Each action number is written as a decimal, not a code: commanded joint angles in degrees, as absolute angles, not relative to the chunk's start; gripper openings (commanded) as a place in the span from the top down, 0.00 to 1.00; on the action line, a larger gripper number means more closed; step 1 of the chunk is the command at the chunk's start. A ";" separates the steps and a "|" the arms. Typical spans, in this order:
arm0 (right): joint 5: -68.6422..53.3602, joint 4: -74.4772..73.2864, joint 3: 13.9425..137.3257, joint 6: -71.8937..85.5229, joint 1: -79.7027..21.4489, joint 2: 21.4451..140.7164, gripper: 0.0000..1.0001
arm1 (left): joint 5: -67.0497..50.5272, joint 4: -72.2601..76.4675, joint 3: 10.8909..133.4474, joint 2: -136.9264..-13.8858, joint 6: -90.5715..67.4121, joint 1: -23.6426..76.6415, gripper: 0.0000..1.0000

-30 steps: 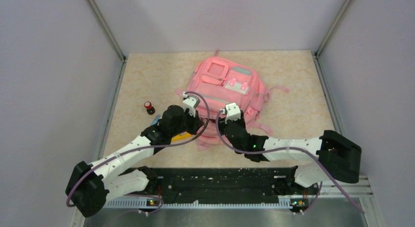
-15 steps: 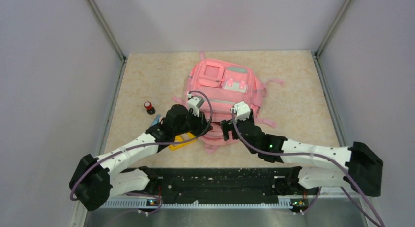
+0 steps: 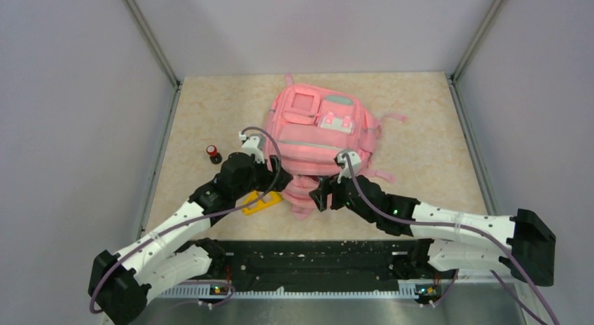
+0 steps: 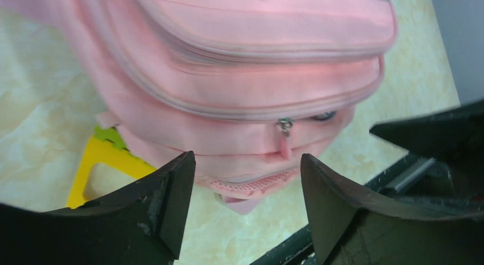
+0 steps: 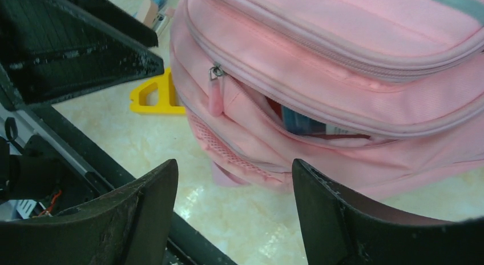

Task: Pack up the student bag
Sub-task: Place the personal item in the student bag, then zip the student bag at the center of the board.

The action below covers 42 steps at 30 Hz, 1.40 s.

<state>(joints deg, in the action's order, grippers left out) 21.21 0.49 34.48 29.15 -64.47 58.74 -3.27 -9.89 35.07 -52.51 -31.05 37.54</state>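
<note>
The pink student bag (image 3: 319, 129) lies flat in the middle of the table, its top end toward the arms. The main zip is partly undone: in the right wrist view the bag (image 5: 342, 65) gapes and a blue item (image 5: 302, 123) shows inside, with the zipper pull (image 5: 215, 91) hanging at the left end. My left gripper (image 3: 274, 182) is open and empty just off the bag's near-left corner. In its own view the gripper (image 4: 246, 191) faces the bag (image 4: 251, 76) and the pull (image 4: 283, 140). My right gripper (image 3: 320, 193) is open and empty at the bag's near edge, and its own view shows it (image 5: 234, 202) facing the bag.
A yellow set square (image 3: 260, 201) lies partly under the bag's near-left corner; the left wrist view also shows the set square (image 4: 105, 162). A small red and black object (image 3: 213, 154) stands further left, with a blue item (image 3: 223, 172) beside the left arm. The black base rail (image 3: 315, 258) runs along the near edge.
The left gripper has opened. The right gripper has shifted slightly nearer and left. The bag turned a little a second ago.
</note>
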 commanded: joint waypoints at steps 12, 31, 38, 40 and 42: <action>35.84 6.34 43.93 30.95 -72.68 74.21 0.41 | -2.58 1.27 24.91 -49.17 -44.76 28.00 0.20; 51.80 0.85 56.72 27.13 -72.77 92.73 0.72 | -6.84 12.52 21.47 -56.76 -48.27 25.03 0.65; 51.94 -1.61 54.74 27.19 -72.76 89.51 1.00 | -6.39 12.13 22.50 -58.14 -46.75 23.41 1.00; 49.36 -1.69 52.51 27.17 -72.76 86.42 1.00 | -6.46 11.71 23.12 -58.23 -46.06 22.21 1.00; 46.39 -2.88 50.36 27.97 -72.77 82.93 1.00 | -6.68 11.33 23.75 -58.35 -45.44 20.85 1.00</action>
<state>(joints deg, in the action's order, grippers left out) 48.36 0.10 53.80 27.22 -72.58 90.80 -8.93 10.26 22.06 -57.91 -48.10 23.86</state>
